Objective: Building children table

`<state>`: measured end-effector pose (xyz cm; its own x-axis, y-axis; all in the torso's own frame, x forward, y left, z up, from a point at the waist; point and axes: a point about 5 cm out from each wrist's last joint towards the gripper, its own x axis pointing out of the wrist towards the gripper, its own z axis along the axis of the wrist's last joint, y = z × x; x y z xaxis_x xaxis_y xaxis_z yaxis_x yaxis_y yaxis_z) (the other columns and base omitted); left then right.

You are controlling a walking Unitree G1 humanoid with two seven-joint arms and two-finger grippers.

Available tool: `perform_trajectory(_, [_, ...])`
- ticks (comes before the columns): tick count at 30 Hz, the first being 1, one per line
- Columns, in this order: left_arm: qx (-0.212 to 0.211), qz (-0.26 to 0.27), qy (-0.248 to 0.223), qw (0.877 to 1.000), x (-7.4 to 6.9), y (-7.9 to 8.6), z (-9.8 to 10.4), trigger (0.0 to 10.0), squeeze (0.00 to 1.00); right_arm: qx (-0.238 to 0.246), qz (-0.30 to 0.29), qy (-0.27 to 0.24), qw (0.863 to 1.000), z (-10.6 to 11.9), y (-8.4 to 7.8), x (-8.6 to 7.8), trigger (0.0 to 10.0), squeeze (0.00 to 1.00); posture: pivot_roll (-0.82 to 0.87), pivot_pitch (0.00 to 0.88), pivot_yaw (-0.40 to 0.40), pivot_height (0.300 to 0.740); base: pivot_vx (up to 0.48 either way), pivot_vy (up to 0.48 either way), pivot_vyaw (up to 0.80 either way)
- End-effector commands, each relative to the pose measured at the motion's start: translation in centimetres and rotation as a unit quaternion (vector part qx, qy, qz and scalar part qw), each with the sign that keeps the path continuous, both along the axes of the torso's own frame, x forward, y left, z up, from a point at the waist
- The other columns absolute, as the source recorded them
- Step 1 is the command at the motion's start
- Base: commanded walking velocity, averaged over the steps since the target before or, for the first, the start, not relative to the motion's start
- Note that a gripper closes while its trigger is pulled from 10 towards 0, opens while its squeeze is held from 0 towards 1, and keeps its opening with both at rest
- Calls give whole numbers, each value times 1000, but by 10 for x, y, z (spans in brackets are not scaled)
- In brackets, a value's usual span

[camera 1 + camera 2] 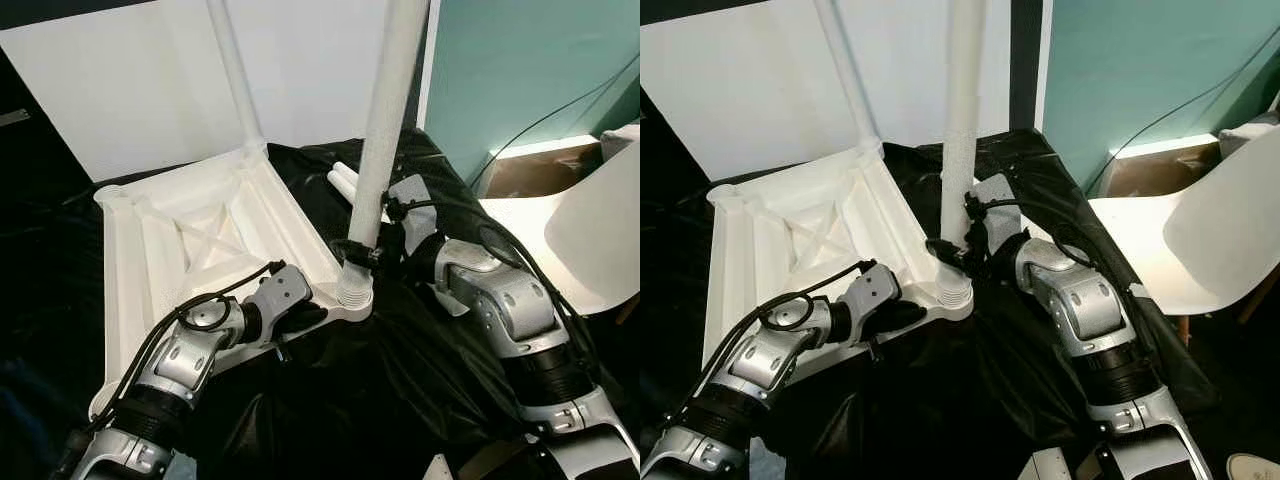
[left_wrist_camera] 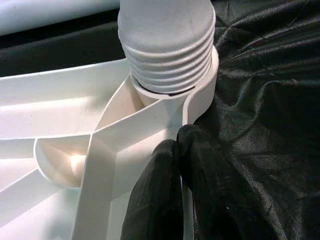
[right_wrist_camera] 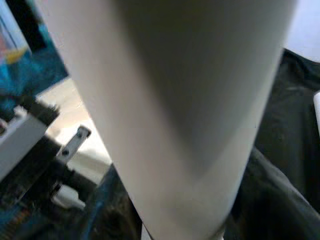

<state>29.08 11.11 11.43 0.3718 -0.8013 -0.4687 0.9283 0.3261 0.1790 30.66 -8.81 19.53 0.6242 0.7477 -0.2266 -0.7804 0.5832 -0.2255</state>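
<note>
The white plastic tabletop (image 1: 190, 235) lies upside down on black cloth, ribs facing up. One white leg (image 1: 235, 80) stands upright in its far corner. A second white leg (image 1: 385, 130) stands in the near right corner socket, its threaded end (image 2: 167, 55) partly above the collar. My right gripper (image 1: 358, 250) is shut around this leg just above the thread; the leg (image 3: 185, 100) sits close in the right wrist view. My left gripper (image 1: 308, 318) is shut on the tabletop's rim beside that socket, and its black fingers (image 2: 160, 195) pinch the thin wall.
Two loose white legs (image 1: 343, 178) lie on the cloth behind the upright leg. A white chair (image 1: 590, 230) stands at the right, close to my right arm. A white panel (image 1: 130, 90) leans behind the tabletop, next to a teal wall (image 1: 520, 70).
</note>
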Motion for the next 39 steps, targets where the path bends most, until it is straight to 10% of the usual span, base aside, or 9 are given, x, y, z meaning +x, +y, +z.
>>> perform_trajectory(1, [23, 19, 24, 999, -3, 7, -14, 10000, 0, -80, -16, 23, 996, -29, -16, 0, 10000, 0, 19, 0, 78, 740, 0, 0, 0])
perform_trajectory(12, [27, 21, 21, 999, -2, 9, -14, 10000, 0, -93, 31, -2, 995, -33, -10, -9, 10000, 0, 21, 0, 82, 740, 0, 0, 0])
perform_trajectory(20, [30, 13, 26, 999, -4, 8, -15, 10000, 0, 9, -94, 52, 994, -43, -8, -2, 10000, 0, 13, 0, 94, 740, 0, 0, 0])
perform_trajectory(39, [15, 2, 32, 999, -9, 5, -17, 10000, 0, 40, -103, 26, 994, -38, 21, -4, 10000, 0, 34, 0, 81, 740, 0, 0, 0])
